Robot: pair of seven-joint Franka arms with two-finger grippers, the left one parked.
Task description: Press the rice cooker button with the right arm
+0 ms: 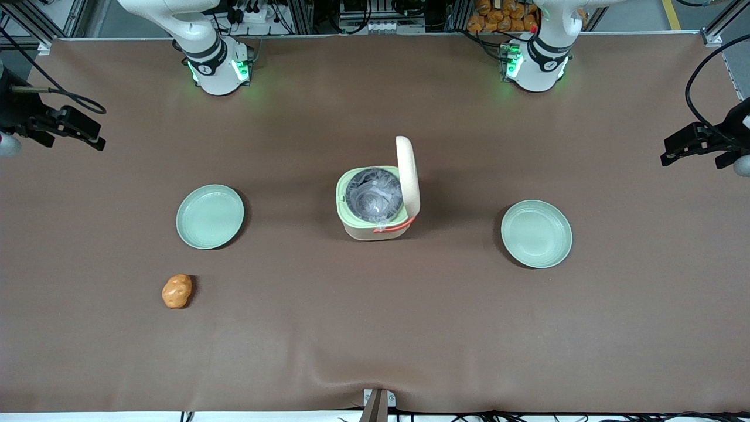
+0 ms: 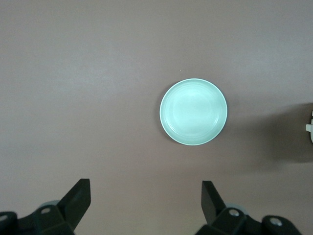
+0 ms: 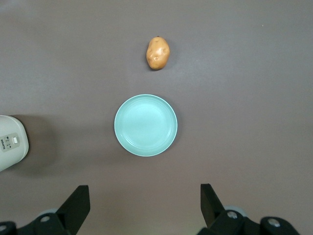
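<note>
Item 1, nearest the front camera: a lumpy orange-brown potato (image 1: 177, 291), lying loose on the brown table covering (image 1: 375, 340) toward my working end.

Item 2: a round pale-green plate (image 1: 210, 216), bare, directly under my wrist camera.

Item 3: my black two-finger gripper (image 3: 145, 208), held high over that plate, its fingers (image 3: 78, 203) spread wide with nothing between them.

Item 4: a small cream-white rounded-square rice cooker (image 1: 378, 202) with a thin coral-red handle, mid-table, well apart from me. Its lid stands upright and the grey inner pot is exposed.

Item 5: a small pale mint-green square button (image 3: 15, 141), set into the cream body face that is turned toward my end.

Item 6: a second pale-green plate (image 1: 536, 233), toward the parked arm's end.

Risks, by my judgement: the raised lid is hinged and the cooker light, so a sideways push could swing the lid or slide the cooker; wide fingers may straddle the button.
</note>
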